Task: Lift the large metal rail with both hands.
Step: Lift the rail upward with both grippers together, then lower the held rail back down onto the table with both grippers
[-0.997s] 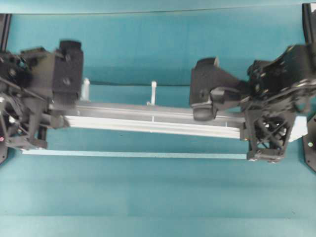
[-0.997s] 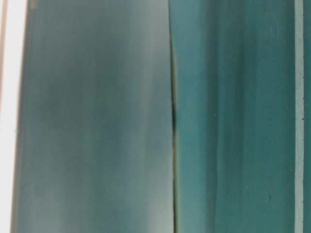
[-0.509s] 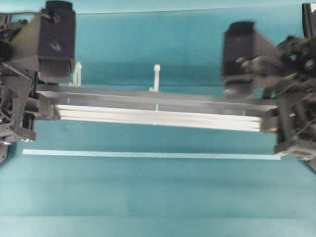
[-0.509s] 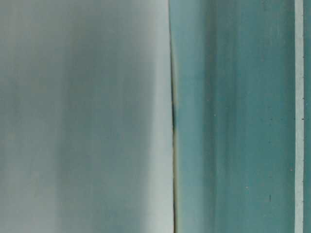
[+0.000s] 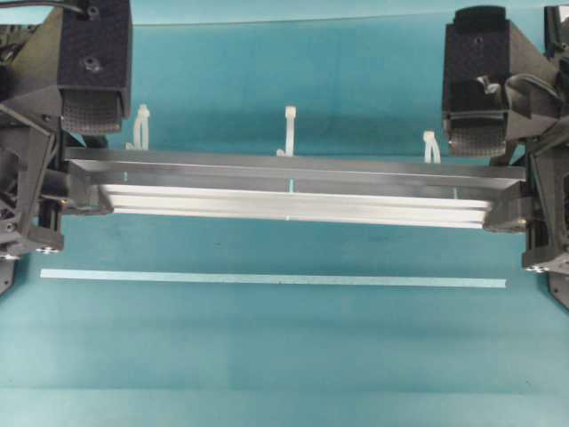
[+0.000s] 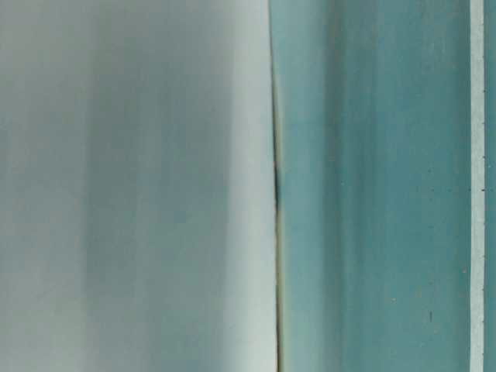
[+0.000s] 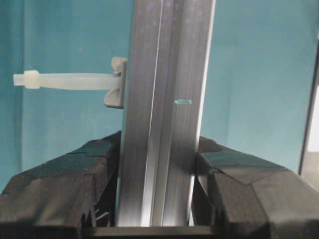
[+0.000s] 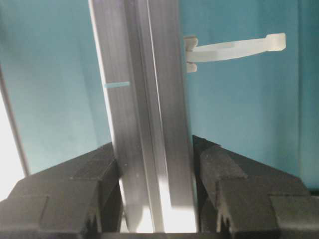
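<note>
Large metal rail (image 5: 293,191) — long grooved silver bar, three pale pegs (image 5: 289,132)

Left gripper (image 5: 71,191) sits at the left edge of the overhead view, right gripper (image 5: 520,205) at the right edge — both face inward. Each wrist view shows black fingers (image 7: 65,184) pressed against opposite sides of the rail (image 5: 293,191) — one gripper clamped at each end. Both wrists sit above, cameras looking along it.

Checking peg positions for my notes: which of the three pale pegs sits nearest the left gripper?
The peg at the rail's left end, beside the left gripper; the others stand mid-rail and near the right end.
</note>
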Available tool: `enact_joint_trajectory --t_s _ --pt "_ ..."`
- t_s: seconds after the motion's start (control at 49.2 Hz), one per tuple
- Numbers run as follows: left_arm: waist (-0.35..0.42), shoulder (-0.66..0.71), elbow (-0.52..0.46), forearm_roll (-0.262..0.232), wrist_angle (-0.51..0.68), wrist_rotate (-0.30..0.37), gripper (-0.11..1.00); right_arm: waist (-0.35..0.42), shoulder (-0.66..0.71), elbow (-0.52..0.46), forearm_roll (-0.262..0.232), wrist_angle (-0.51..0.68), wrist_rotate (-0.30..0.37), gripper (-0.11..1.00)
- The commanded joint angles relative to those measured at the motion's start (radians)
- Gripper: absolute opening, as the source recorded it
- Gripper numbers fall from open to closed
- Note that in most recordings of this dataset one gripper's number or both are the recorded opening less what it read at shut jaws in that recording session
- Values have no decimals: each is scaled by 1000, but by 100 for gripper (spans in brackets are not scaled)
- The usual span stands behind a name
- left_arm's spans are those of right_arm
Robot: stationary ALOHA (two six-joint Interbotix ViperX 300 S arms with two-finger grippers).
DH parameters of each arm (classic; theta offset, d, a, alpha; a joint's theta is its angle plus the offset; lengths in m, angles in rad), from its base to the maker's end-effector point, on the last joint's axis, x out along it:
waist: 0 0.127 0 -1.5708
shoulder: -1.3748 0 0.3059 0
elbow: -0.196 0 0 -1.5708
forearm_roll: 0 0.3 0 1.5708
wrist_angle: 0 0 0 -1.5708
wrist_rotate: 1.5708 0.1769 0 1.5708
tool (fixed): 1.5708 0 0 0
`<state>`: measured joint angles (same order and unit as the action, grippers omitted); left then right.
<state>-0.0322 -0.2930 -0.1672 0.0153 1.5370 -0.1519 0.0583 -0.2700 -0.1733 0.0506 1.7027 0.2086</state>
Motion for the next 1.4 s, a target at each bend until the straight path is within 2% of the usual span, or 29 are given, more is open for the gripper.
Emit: enact_joint_trajectory --t_s 0.0,0.325,0.529,0.692,0.834,1.017,1.119,1.383 --pt "9 3 -46 5 -20 -37 36 -3 2 -40 -5 -23 20 38" --pt "8 5 -44 5 -15 -34 36 -2 5 -34 -11 -23 20 38" --pt "15 5 -2 5 -21 -31 36 -2 6 43 -28 -31 15 38" --pt "15 5 86 5 -38 -38 36 -3 5 141 -37 -55 15 38" --pt "15 -2 202 6 -117 -37 36 -3 5 242 -37 -94 15 38" --pt "17 -18 354 8 -244 -29 36 -3 -5 371 -41 -236 12 38" --pt "15 -20 413 8 -301 -29 36 -3 -11 446 -60 -313 15 38" --pt "17 -14 561 15 -459 -6 36 -3 -12 580 -64 -431 14 38"
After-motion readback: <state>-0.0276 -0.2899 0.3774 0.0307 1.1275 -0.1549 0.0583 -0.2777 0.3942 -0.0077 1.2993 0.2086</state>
